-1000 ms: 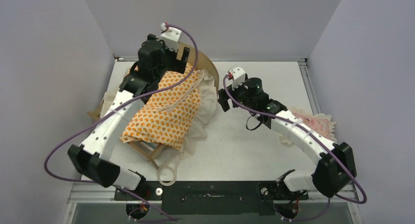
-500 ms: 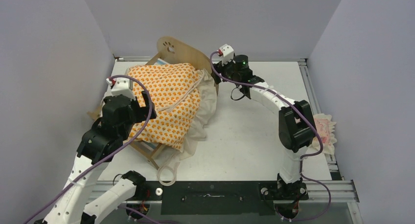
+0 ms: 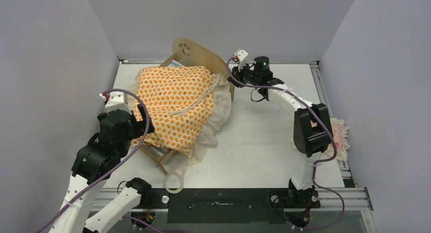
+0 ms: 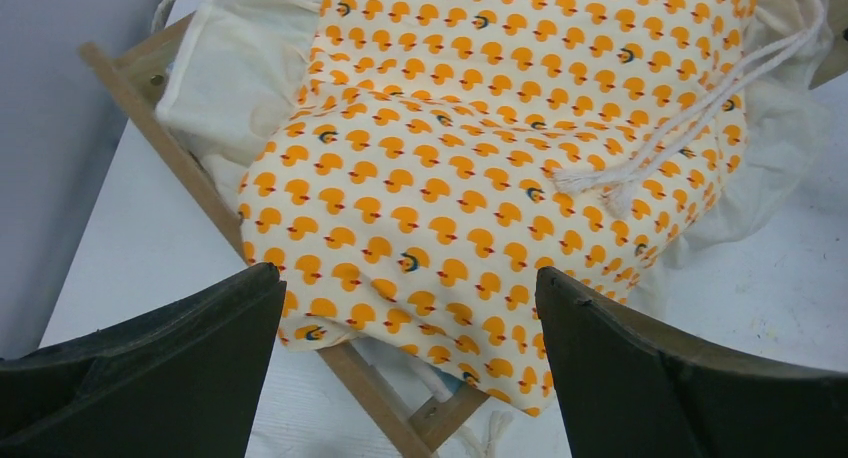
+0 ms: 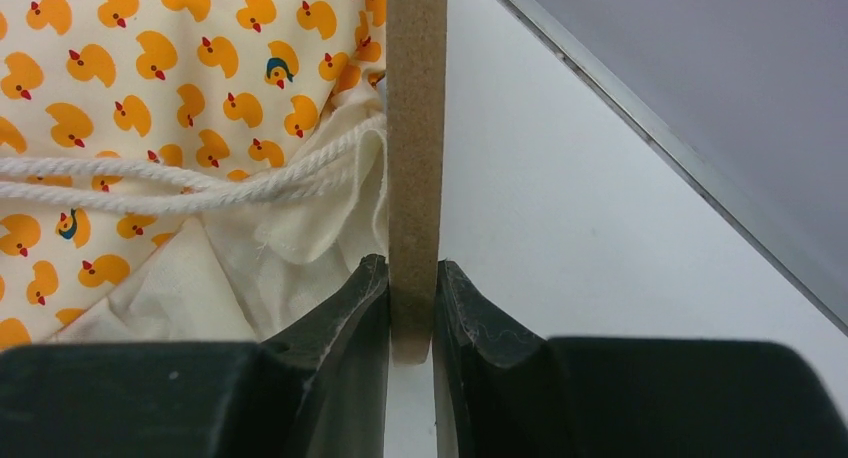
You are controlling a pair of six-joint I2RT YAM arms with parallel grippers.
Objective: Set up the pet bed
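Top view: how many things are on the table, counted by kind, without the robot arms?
Wooden pet bed: 1
Orange duck-print mattress: 1
Pink frilled pillow: 1
Total: 3

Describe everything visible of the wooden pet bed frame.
The pet bed is a light plywood frame whose arched headboard bears a paw-print cutout. It stands on the table at the far left, set at an angle and mostly covered by the duck-print mattress. Only the headboard and the wooden foot rail show clearly. The right tool pinches the headboard's edge.
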